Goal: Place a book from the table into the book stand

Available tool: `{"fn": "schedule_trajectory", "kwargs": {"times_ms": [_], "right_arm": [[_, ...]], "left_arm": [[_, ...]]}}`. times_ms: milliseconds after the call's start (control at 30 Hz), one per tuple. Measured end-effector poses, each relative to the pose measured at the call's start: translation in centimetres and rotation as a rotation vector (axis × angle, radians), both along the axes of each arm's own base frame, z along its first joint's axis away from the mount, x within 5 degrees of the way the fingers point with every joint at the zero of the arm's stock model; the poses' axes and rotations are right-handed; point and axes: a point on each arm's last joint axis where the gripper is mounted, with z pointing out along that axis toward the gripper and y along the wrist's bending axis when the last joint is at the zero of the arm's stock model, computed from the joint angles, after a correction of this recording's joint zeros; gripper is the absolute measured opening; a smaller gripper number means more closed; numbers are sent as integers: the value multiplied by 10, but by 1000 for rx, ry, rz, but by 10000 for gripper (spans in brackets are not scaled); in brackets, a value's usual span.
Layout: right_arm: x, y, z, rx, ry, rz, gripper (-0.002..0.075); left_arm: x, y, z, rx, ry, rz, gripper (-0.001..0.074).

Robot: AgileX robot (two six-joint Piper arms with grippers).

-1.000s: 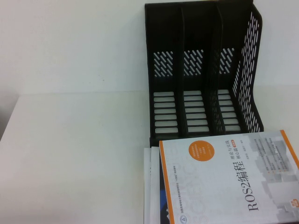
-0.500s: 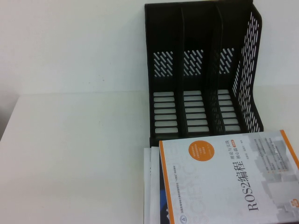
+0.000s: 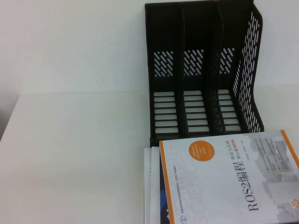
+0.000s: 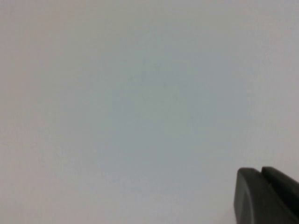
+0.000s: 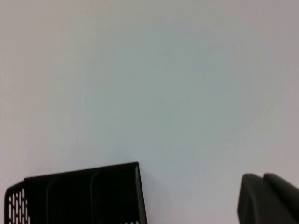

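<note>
Book (image 3: 224, 179) lies flat on the stack, touching stand (image 3: 201, 70) base on counter (image 3: 70, 154). Left end effector (image 4: 268, 196) closed, empty; right end effector (image 5: 268, 198) moving up, closed, empty. Risk: grabbing two books, catching a divider.

The book (image 3: 229, 179) lies on the table (image 3: 74, 154), just in front of the book stand (image 3: 203, 70).

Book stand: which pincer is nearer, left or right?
Right, as far as the wrist views tell. The right pincer has the book stand in its own camera. The left pincer, shut, faces only blank white surface. Neither arm shows in the high view.
</note>
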Motion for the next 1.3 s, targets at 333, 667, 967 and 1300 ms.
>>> {"fn": "schedule_trajectory", "kwargs": {"times_ms": [333,667,967,1300], "right_arm": [[-13,-2,66,-9,394,-23,-3],[53,-2,55,-53,963,-21,-3],[128,1,-2,-59,1368,27,-3],[177,4,-59,-1,1534,57,-3]], "left_arm": [[3,3,48,-47,384,19,-3],[47,-21,9,-524,900,-272,-3],[61,-43,-11,-445,1126,-482,-3],[60,-54,-17,-296,1216,-637,-3]]}}
